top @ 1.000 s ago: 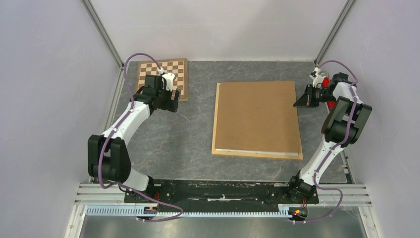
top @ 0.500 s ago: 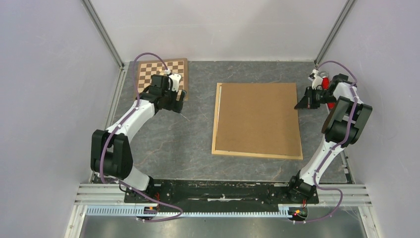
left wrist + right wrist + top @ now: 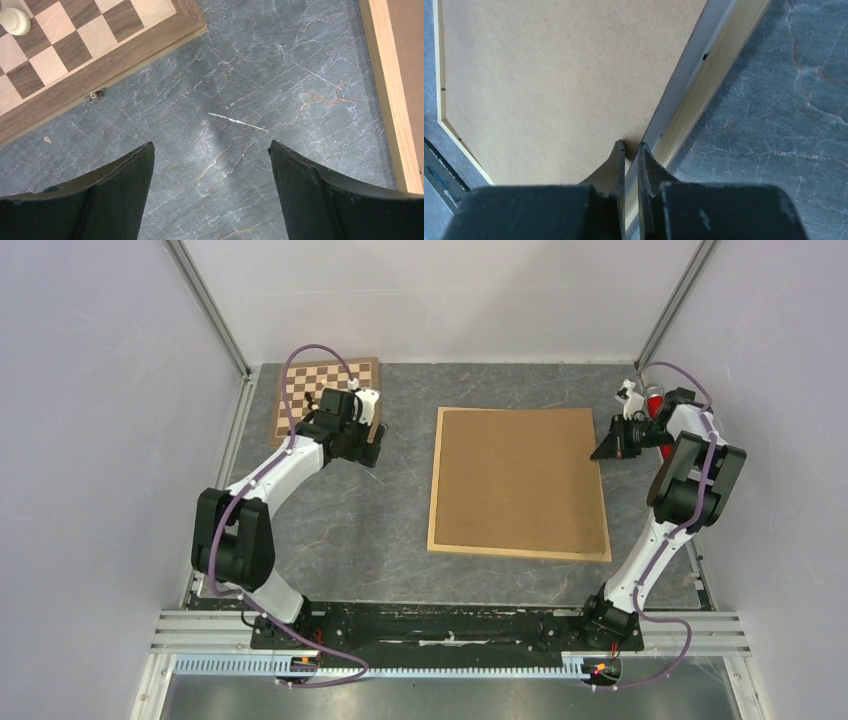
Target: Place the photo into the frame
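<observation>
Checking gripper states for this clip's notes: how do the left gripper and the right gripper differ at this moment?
The left gripper stands wide open; the right gripper is shut. The left gripper hangs over the table between the chessboard and the frame; the right gripper's tips sit at the frame's right edge, by the brown backing board. Shared: black fingers. The left gripper holds nothing; whether the right gripper pinches anything is unclear.

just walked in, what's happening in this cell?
The frame lies face down on the table with the brown backing board lying in it. The right end effector is shut at the frame's right edge; whether it pinches anything is unclear. The left end effector hangs open over the table between the chessboard and the frame. No photo is visible.
</observation>
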